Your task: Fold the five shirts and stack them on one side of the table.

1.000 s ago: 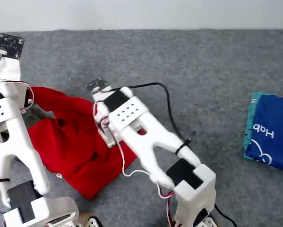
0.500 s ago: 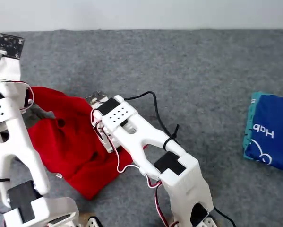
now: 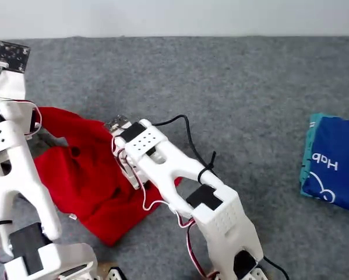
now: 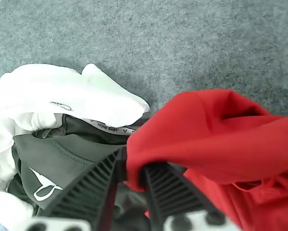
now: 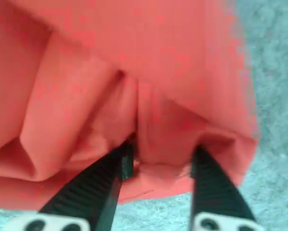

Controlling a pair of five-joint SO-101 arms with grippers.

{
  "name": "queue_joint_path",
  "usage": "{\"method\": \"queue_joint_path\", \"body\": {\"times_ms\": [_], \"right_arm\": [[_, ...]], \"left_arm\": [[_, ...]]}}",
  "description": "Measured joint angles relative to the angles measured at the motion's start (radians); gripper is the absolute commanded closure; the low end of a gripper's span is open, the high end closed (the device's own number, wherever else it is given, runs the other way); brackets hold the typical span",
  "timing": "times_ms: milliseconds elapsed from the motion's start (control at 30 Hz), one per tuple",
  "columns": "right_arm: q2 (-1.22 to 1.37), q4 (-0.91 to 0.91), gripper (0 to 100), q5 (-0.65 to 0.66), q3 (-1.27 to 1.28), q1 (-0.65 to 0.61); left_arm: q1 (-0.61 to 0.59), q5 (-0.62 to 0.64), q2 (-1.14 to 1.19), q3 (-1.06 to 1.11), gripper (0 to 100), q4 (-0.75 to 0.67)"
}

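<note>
A crumpled red shirt (image 3: 87,175) lies on the grey table at the near left. My left gripper (image 4: 134,169) is shut on a raised fold of the red shirt (image 4: 206,130), lifted above a white shirt (image 4: 62,96) and a dark grey shirt (image 4: 52,154). My right gripper (image 5: 158,163) is down on the red shirt's right edge, open, its fingers either side of a bunched hem of the red shirt (image 5: 110,72). In the high view the right arm's wrist (image 3: 140,140) covers that spot.
A folded blue shirt (image 3: 334,163) lies on a teal one at the table's right edge. Bare grey carpet-like table (image 3: 232,87) stretches between the arms and that stack. Cables hang along the right arm (image 3: 191,146).
The right arm has come down, bringing its gripper onto the red shirt's right edge. The left arm has held still with its fold of red shirt.
</note>
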Motion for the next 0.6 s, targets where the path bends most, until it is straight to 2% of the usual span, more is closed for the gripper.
{"method": "queue_joint_path", "body": {"times_ms": [167, 333, 600], "right_arm": [[0.0, 0.0, 98.1, 0.043, 0.0, 0.043], [0.0, 0.002, 98.9, 0.054, 0.0, 0.071], [-0.106, 0.141, 99.0, 0.071, -0.126, 0.115]], "left_arm": [[0.0, 0.0, 0.0, 0.0, 99, 0.0], [0.0, 0.0, 0.0, 0.0, 99, 0.0], [0.0, 0.0, 0.0, 0.0, 99, 0.0]]}}
